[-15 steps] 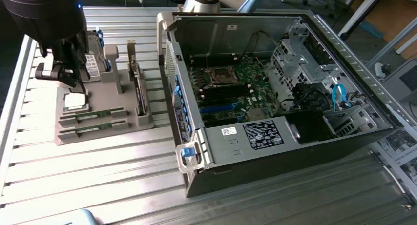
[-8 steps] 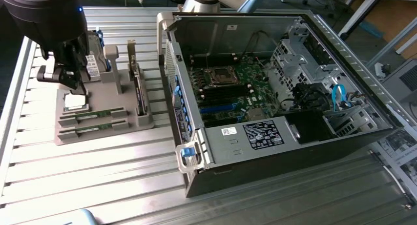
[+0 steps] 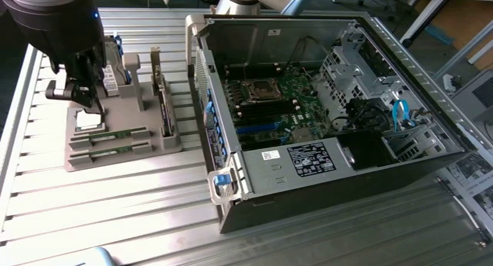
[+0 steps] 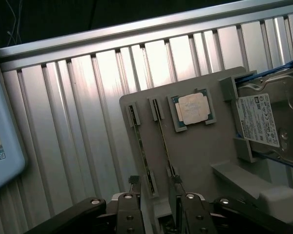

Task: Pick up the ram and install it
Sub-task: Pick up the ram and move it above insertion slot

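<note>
Gripper [image 3: 83, 98]: fingers part open, holding nothing.
Gripper position: hovers over the grey tray [image 3: 115, 162] at the exterior view's left, above the end where the processor [image 3: 89, 123] lies flat.
Ram [image 3: 115, 152]: seated on edge in a tray slot, not yet lifted. A second stick [image 3: 115, 137] stands parallel just beside it, on the processor's side.
Ram axis: runs left to right in the exterior view. In the wrist view the ram [image 4: 139, 146] runs straight away from the gripper [image 4: 154, 195].
Direction from gripper: below and slightly toward the exterior view's right. Its near end appears to fall in the gap between the fingers, so the jaws seem set across its thin faces.
Hard drive [image 3: 163, 104]: upright in the tray, beyond the processor from the sticks.
Computer case [image 3: 324, 179]: open, well apart to the right, with the motherboard [image 3: 277, 98] exposed.
</note>
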You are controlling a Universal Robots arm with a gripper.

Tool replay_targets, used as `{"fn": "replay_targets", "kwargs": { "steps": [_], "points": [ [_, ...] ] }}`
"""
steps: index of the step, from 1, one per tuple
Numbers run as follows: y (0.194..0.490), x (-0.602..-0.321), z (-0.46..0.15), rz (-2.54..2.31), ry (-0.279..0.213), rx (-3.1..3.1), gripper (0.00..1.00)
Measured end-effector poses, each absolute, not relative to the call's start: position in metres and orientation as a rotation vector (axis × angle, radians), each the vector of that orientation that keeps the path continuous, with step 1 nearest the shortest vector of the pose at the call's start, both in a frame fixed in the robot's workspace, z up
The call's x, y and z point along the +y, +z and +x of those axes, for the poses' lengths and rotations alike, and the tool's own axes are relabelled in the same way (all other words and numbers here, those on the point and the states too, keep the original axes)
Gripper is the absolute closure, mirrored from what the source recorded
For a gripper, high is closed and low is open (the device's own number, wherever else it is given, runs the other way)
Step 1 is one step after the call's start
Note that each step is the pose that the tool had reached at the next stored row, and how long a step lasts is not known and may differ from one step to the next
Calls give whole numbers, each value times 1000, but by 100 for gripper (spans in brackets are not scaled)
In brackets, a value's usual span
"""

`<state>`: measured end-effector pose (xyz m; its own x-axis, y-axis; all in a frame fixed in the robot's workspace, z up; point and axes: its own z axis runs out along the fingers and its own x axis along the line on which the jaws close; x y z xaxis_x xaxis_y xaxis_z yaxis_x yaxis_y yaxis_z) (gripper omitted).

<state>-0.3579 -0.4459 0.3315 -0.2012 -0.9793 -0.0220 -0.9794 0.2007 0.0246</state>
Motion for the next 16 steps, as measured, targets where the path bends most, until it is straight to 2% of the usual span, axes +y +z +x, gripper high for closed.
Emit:
{"fn": "replay_targets", "kwargs": {
  "steps": [16],
  "points": [
    [325, -446, -358, -1985, 52, 2433, 64]
  ]
}}
